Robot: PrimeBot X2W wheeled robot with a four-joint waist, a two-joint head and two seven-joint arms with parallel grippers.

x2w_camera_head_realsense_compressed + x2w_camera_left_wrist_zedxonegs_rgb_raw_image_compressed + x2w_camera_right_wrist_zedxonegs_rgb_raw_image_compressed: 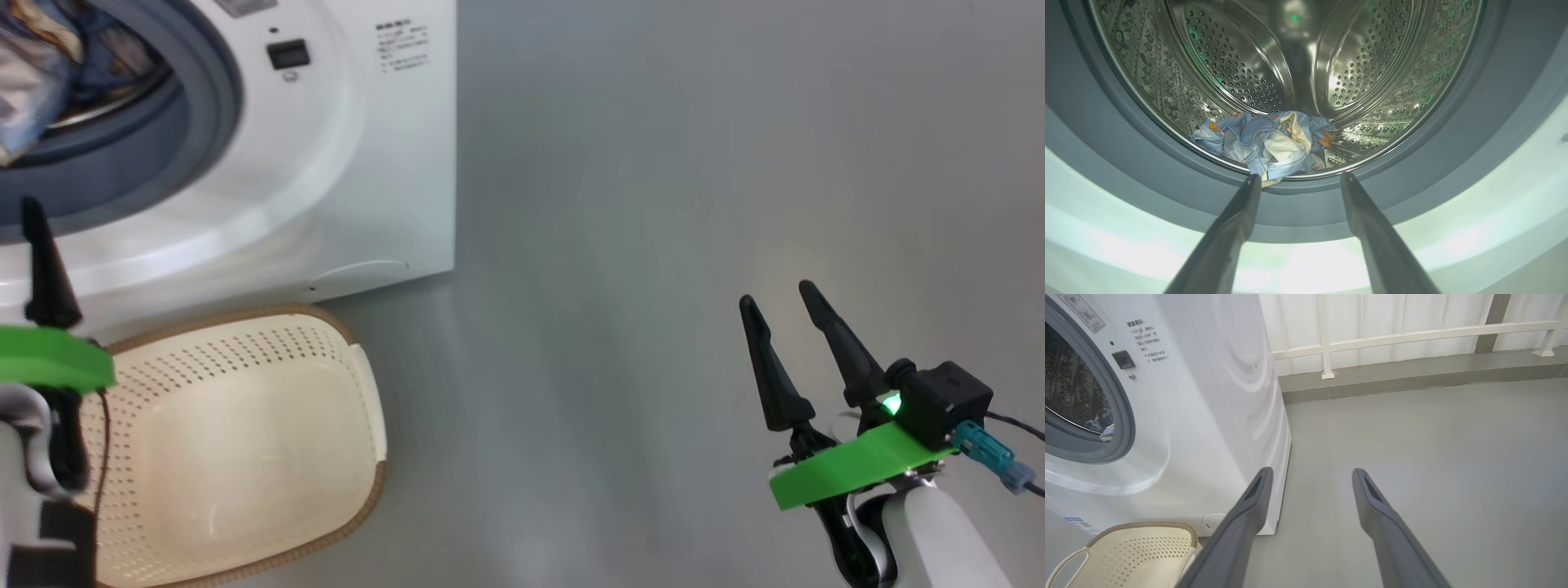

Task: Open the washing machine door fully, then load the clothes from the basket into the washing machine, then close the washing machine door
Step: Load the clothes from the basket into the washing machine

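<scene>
Left tool [1300, 176]: jaws wide, nothing between them. I found it aimed straight into the open mouth of the washer [367, 163], its fingers reaching toward the lower arc of the grey-blue gasket [1474, 134]. The clothes [1265, 143] lay just ahead of the fingertips, bunched in one heap on the bottom of the drum [1229, 61], at its front lip. The fabric was blue with orange figures, and a pale cream side was turned outward in places. A hem hung over the lip close to the tip of this tool's left finger; I could not tell whether cloth and finger touched. Behind the heap the drum rose in perforated steel, with a green glint near its back.

Right tool [777, 296]: jaws likewise wide, holding nothing. It hung over grey floor [653, 245], well apart from the washer. The washer's front and near side stood ahead of this tool and to its left, with printed text and a small black square fitting beside the gasket. Far ahead of the fingers a white railing [1412, 335] ran along a raised kerb.

Basket [245, 351]: it sat on the floor close against the foot of the washer, beneath the left tool and low to the left of the right tool, well apart from the latter. Its perforated cream walls and bottom showed plainly inside the brown rim. From the right wrist I noted one pale side handle at its near end.
</scene>
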